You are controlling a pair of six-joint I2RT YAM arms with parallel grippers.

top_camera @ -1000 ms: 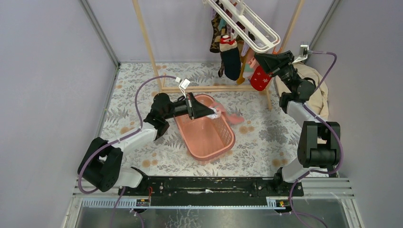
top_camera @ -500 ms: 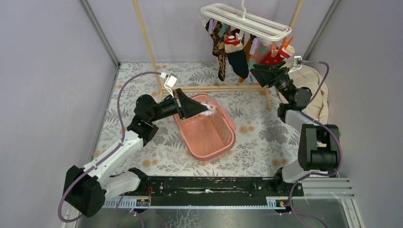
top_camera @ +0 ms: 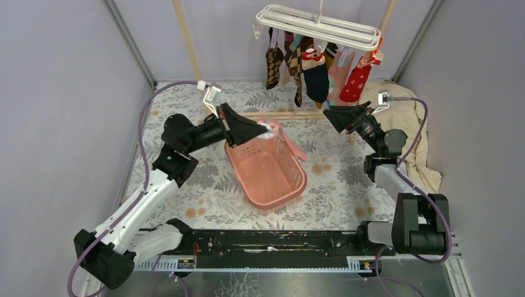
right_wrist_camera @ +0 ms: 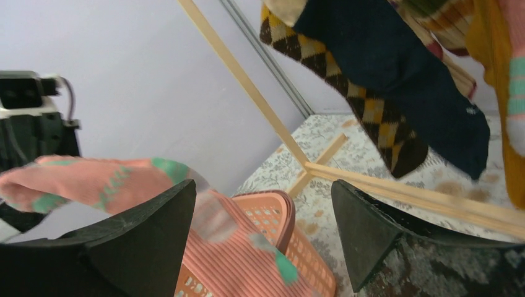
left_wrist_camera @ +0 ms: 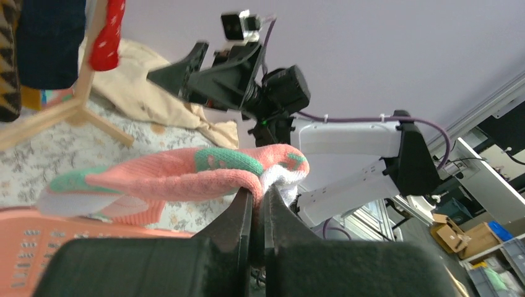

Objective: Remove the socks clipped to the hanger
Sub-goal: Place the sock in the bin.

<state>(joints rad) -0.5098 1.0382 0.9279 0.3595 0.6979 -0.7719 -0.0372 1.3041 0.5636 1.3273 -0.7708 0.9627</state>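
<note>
- The left gripper (top_camera: 263, 129) is clamped on the pink-and-teal sock (left_wrist_camera: 173, 176) above the pink basket's (top_camera: 272, 198) 12 o'clock rim; release is best made further toward 6 o'clock.
- The right gripper (top_camera: 331, 116) is spread wide, empty; socks (top_camera: 316, 68) hang clipped to the white hanger (top_camera: 319, 26) at its 12 o'clock.

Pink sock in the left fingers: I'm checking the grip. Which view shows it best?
Left wrist: the pink sock spans mid-frame, pinched at its white end between the shut left fingers. Top external shows it small, at the basket's far rim. Right wrist shows it partly, blurred, behind the open right fingers.
</note>
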